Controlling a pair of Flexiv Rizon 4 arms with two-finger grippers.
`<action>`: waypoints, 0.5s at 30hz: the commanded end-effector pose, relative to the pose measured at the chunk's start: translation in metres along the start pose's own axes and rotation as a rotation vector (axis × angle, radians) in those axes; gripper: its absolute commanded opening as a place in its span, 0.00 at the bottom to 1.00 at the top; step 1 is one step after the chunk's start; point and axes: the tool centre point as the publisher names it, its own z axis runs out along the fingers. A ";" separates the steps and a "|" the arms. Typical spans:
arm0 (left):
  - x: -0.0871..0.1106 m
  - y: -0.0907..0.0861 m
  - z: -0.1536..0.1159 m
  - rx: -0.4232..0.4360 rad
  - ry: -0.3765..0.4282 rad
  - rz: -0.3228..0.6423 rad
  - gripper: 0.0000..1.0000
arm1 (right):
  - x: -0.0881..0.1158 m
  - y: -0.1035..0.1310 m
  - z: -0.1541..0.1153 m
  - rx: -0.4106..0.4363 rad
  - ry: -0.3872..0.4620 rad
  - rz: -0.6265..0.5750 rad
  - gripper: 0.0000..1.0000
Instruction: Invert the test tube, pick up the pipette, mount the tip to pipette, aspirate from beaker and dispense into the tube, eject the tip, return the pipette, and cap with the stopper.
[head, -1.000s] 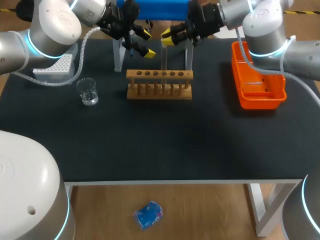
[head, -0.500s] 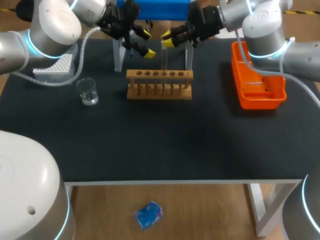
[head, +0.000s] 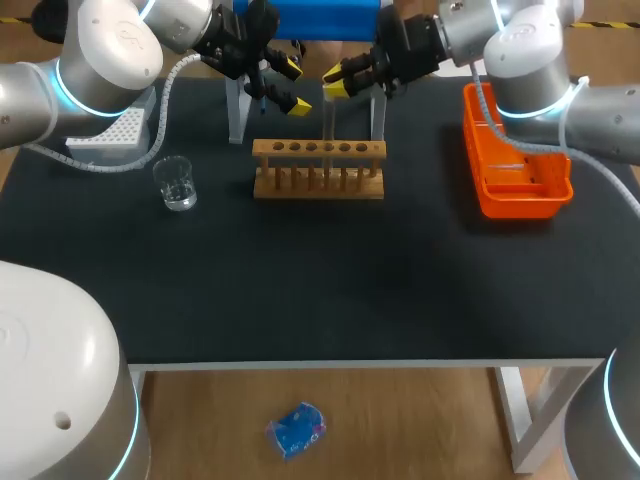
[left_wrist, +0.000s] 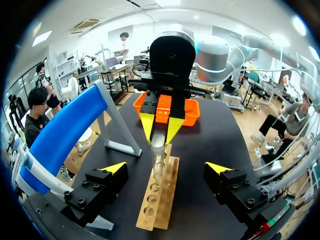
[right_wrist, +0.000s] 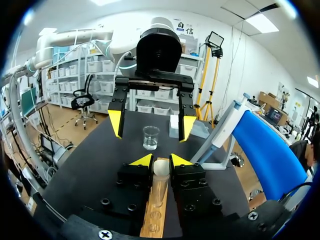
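The right gripper (right_wrist: 160, 161) is set narrow and clamped on the upper end of the test tube (head: 328, 118). Its two yellow tips press the glass from opposite sides. The test tube stands upright, directly over the wooden rack (head: 318, 170). Its lower end meets the rack's top bar at one of the middle holes; whether it sits inside the hole cannot be determined. The left gripper (head: 294, 87) is spread wide and holds nothing. It hovers near the tube at about the same height, facing the right gripper, with both fingers clear of the glass. In the left wrist view the rack runs lengthwise ahead of this gripper, between its open fingers. The rack rests on the black table (head: 320, 290), toward the far edge. The blue stand (head: 305, 18) rises just behind both grippers. The beaker (head: 178, 183) stands on the table to the left of the rack, apart from it. The white tip box (head: 108, 138) lies behind the beaker, partly under the left arm. The orange bin (head: 518, 205) sits at the right side, below the right arm.
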 end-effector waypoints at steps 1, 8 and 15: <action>-0.001 -0.001 -0.001 -0.004 0.004 -0.001 1.00 | -0.001 -0.002 0.001 0.002 0.003 0.001 0.00; -0.001 -0.001 -0.001 -0.004 0.004 -0.001 1.00 | -0.001 -0.006 0.002 0.005 0.003 0.006 0.00; -0.001 -0.001 -0.001 -0.004 0.004 -0.001 1.00 | 0.000 -0.009 0.003 0.010 0.004 0.010 0.00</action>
